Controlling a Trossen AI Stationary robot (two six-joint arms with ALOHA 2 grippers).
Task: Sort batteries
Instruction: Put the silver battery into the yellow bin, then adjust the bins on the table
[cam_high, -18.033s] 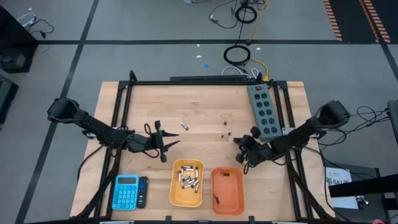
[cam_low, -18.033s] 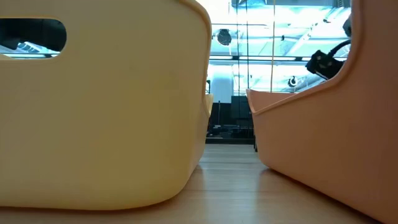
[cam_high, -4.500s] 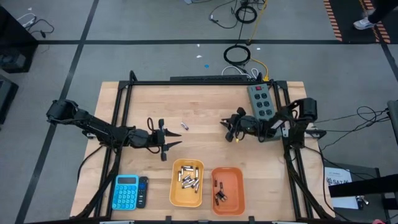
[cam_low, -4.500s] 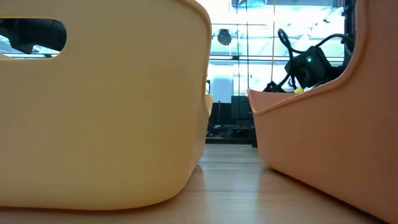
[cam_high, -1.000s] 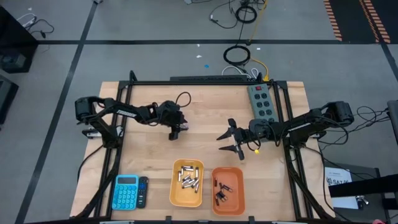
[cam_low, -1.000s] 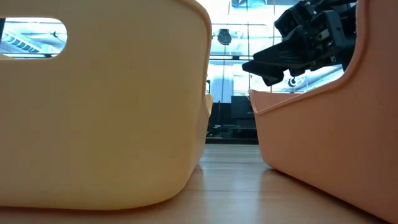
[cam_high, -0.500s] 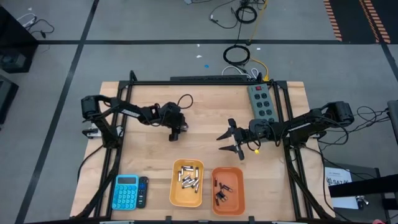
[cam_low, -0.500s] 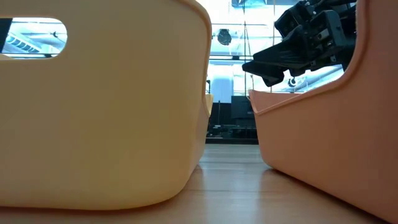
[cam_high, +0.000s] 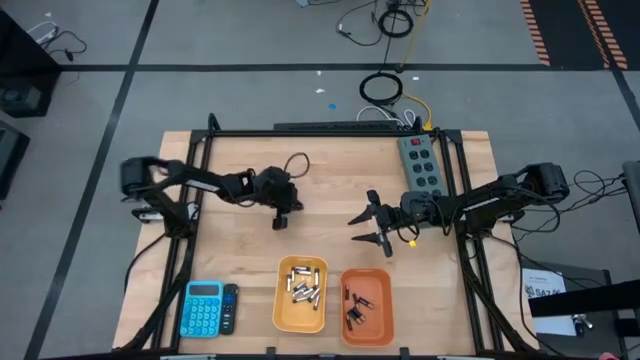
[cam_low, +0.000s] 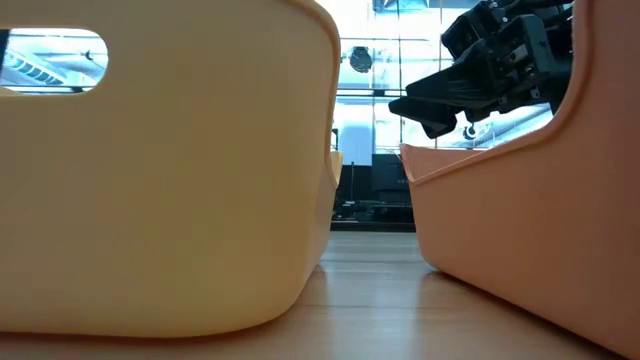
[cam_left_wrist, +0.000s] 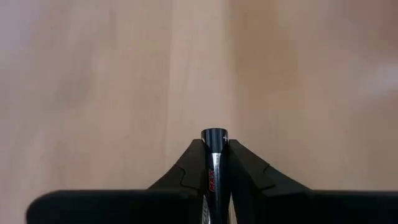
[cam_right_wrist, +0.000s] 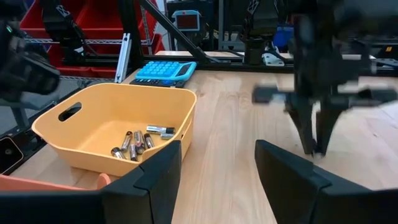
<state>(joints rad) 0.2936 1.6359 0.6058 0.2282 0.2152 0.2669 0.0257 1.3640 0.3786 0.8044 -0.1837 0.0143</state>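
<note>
Two bins, two grippers, one battery in hand. Left gripper (cam_left_wrist: 213, 168) low over the bare wooden table (cam_high: 330, 170), left of centre, pinching a slim silvery battery (cam_left_wrist: 213, 163) lengthwise between dark moulded fingers (cam_left_wrist: 186, 174); dark cap end protruding forward. Right gripper (cam_high: 372, 225) waiting over the bare table behind the orange bin (cam_high: 366, 305), fingers spread wide. Step judged: pickup just secured. Next move: lift clear, carry to the yellow bin (cam_high: 300, 293), release above the silvery batteries (cam_right_wrist: 138, 140) already heaped inside. Small dark batteries (cam_high: 352, 310) in the orange bin. Bins: smooth rounded plastic, yellow one with a slot handle. Table: pale matte wood grain. Battery: glossy metal cylinder, likely to roll.
</note>
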